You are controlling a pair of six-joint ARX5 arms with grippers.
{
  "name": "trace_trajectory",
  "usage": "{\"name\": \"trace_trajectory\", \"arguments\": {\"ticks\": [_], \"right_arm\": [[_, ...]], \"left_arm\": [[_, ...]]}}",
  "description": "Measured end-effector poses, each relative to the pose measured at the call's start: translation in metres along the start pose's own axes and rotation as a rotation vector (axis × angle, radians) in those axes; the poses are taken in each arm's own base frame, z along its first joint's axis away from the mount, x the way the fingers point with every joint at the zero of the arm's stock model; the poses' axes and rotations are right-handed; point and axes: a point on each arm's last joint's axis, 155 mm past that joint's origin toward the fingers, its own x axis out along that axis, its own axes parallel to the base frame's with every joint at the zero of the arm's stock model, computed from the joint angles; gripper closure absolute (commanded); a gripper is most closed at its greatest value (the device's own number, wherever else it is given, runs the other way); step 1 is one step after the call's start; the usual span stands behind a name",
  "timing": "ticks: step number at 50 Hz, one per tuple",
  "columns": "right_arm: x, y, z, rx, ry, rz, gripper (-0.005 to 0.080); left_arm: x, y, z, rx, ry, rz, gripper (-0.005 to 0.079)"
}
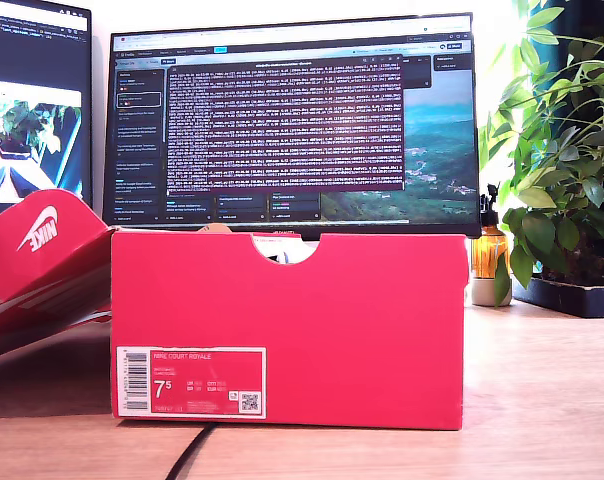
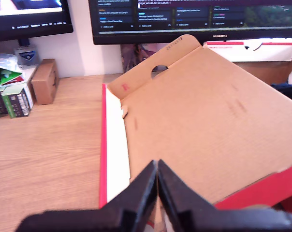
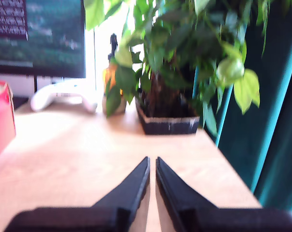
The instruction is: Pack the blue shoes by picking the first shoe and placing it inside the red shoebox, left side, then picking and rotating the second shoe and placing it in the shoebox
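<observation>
Glossy red cardboard shoebox (image 1: 322, 320) upright on the pale wood-grain surface (image 1: 542, 400), half-round notch in top edge, white size label, swoosh-printed lid (image 1: 42, 245) leaning at exterior view's left, first end effector (image 2: 157, 180) pinched closed, empty, above lid's brown cardboard underside, second end effector (image 3: 152, 175) nearly closed, empty, near potted plant (image 3: 167, 82)

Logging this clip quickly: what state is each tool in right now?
My first gripper: closed, holding nothing, over the open lid.
My second gripper: closed, holding nothing, over bare table.
</observation>
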Motion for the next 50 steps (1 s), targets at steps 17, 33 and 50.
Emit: {"name": "trace_trajectory", "arguments": {"ticks": [17,33,50], "right_arm": [[-0.009,0.01,-0.027,0.044,0.096,0.052,0.0765],[-0.009,0.01,-0.027,0.118,0.099,0.049,0.0765],[-0.009,0.01,-0.027,0.12,0.099,0.049,0.0765]], "left_arm": [[0.0,0.003,0.0,-0.032,0.001,0.018,0.0754],[0.0,0.003,0.0,-0.062,0.001,0.018,0.0754],[0.0,0.003,0.0,-0.062,0.001,0.018,0.0754]]}}
